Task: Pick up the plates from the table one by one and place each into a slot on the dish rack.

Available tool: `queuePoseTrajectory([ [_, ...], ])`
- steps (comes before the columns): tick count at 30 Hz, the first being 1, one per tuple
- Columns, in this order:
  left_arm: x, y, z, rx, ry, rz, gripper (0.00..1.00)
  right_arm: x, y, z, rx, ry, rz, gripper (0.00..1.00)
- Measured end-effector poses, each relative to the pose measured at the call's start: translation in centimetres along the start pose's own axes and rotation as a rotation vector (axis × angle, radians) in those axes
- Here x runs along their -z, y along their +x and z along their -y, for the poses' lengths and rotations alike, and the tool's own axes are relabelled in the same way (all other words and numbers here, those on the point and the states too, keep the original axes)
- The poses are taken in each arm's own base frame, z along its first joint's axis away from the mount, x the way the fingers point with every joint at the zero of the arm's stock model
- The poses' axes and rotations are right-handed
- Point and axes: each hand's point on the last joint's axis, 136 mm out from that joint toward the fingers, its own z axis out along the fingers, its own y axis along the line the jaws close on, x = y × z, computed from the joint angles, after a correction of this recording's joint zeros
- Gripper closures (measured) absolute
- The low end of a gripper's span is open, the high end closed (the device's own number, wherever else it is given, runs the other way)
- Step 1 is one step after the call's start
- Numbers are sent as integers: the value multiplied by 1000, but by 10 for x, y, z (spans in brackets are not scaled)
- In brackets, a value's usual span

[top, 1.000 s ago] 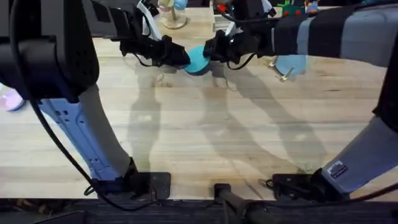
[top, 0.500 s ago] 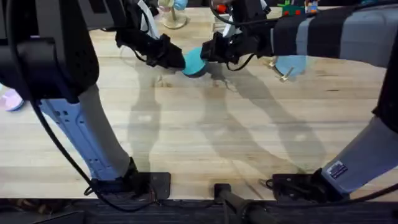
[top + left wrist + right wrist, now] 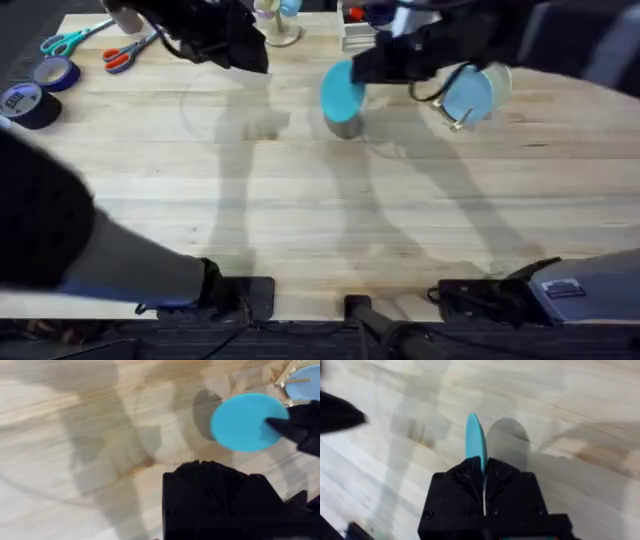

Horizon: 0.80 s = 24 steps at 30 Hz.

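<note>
We saw a large light wooden plank table (image 3: pixel 300 230) from above, and we place everything by the bright teal round plastic plate (image 3: pixel 341 90) held in the air near its far middle.

Far to the left of that plate, at the table's far corner, lay a dark roll of tape (image 3: pixel 28 103), a smaller blue roll (image 3: pixel 48 72), teal-handled scissors (image 3: pixel 70 38) and orange-handled scissors (image 3: pixel 125 55).

Closer on the left, well apart from the plate, the left gripper (image 3: pixel 245 50) hung over the wood; we could not tell how its fingers stood.

The teal plate itself was off the table, casting a dark shadow (image 3: pixel 345 126) just beneath it. The right gripper (image 3: pixel 365 72) reached in from the plate's right side and pinched the plate's rim, its black fingers closed on the edge. From the right wrist, we saw the plate (image 3: pixel 475 442) edge-on, clamped between the fingers.

To the right of the teal plate, a pale blue round plate (image 3: pixel 467 95) stood upright in the small light wooden dowel rack (image 3: pixel 458 122).
</note>
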Motion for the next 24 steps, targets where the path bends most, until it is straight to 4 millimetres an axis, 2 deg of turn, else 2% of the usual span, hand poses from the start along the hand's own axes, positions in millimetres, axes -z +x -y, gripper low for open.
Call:
queuePoseTrajectory([
  [8,65,23,25,-53,-89,84,961,85,-1,20,144,70,48,972],
  [15,115,61,46,-81,-153,144,961,162,-4,37,256,157,165,973],
  [24,159,102,60,-115,-238,228,954,218,7,47,370,258,236,973],
])
